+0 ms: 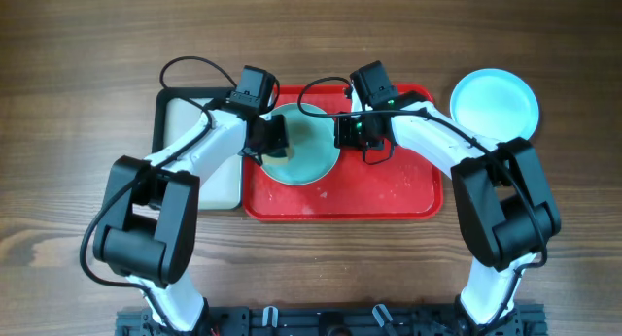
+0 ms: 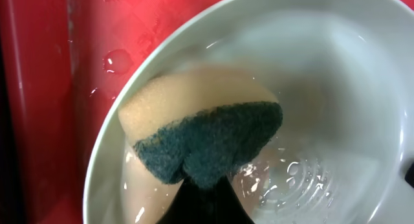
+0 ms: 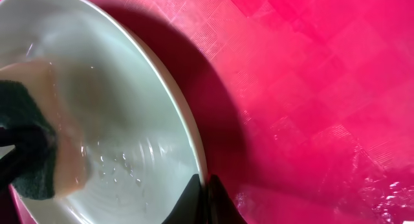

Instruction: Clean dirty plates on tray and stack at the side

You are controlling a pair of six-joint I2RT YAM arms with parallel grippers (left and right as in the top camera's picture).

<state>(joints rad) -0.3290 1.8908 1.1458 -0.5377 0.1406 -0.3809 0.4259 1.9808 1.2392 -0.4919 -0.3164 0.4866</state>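
Just one plate [image 1: 311, 163] on the wet tray [image 1: 389, 195]. Pinched at the rim by the right tool [image 1: 342, 132]; pressed inside with a sponge [image 2: 200, 136] clamped in the left tool [image 1: 277, 140]. Far right on the tabletop [image 1: 78, 64], the clean stack [image 1: 494, 103]. Nearly done: finish, then stack.

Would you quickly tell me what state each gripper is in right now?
Left gripper: closed, holding the sponge.
Right gripper: closed on the rim of the plate.
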